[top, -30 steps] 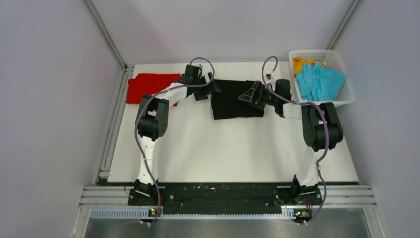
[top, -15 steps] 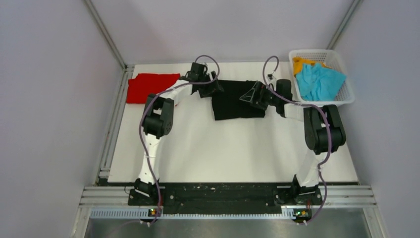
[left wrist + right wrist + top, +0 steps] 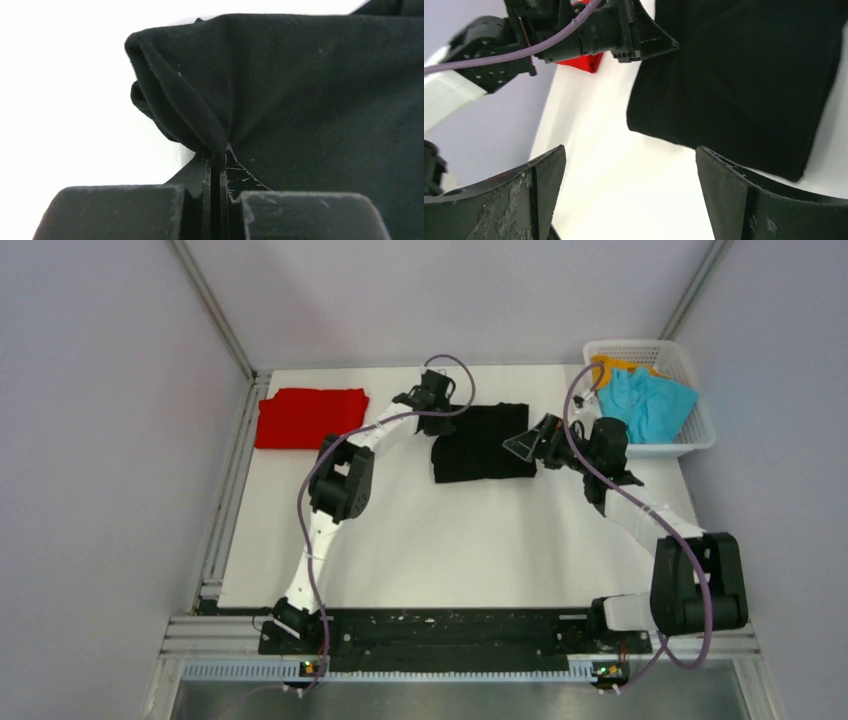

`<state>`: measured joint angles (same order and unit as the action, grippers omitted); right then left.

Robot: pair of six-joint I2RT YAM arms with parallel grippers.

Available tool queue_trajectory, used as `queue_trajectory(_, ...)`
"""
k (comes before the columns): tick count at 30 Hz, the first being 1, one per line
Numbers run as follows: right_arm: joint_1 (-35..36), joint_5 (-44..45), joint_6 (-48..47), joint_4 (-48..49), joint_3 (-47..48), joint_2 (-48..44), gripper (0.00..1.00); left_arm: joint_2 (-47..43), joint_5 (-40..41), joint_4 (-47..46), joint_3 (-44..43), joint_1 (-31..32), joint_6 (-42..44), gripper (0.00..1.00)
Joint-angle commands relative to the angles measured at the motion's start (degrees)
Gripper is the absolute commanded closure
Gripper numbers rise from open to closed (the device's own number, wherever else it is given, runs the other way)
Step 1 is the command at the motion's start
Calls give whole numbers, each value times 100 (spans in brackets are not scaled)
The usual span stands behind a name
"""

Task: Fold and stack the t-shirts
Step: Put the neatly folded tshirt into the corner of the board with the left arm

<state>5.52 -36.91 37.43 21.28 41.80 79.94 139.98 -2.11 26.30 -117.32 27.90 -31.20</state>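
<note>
Pulled back rightward: right pincer [image 3: 630, 150], spread wide; left pincer [image 3: 217, 160] clamps black t-shirt [image 3: 485, 445] fold, down at the table.

place: robot lab cell | evidence: plain grey walls [image 3: 100, 490], aluminium frame [image 3: 212, 310], white table [image 3: 480, 540], two arms [image 3: 335, 480] bolted on base rail [image 3: 460, 643]

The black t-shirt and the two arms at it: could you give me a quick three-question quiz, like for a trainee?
1. True or false: the left gripper is shut on a fold of the black t-shirt.
2. Where do the cyan garment and the orange garment lie? A. on the black t-shirt B. in the white basket C. in the left gripper
3. Fill in: the right gripper has its jaws ____.
Key: 1 true; 2 B; 3 open.
</note>
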Motion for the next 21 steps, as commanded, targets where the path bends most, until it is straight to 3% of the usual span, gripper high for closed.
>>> queue_trajectory(1, -29, 762, -735, -837, -375, -1024, 1, -269, 2033, 1054, 265, 378, 1115, 100)
queue_trajectory(8, -33, 1789, -1138, -1419, -591, -2044, 1, -1217, 3147, 275, 1086, 46, 3111, 100)
queue_trajectory(21, -26, 2211, -1257, -1680, -442, -1834, 1, -2125, 3212, -1029, 1561, -863, 5490, 100)
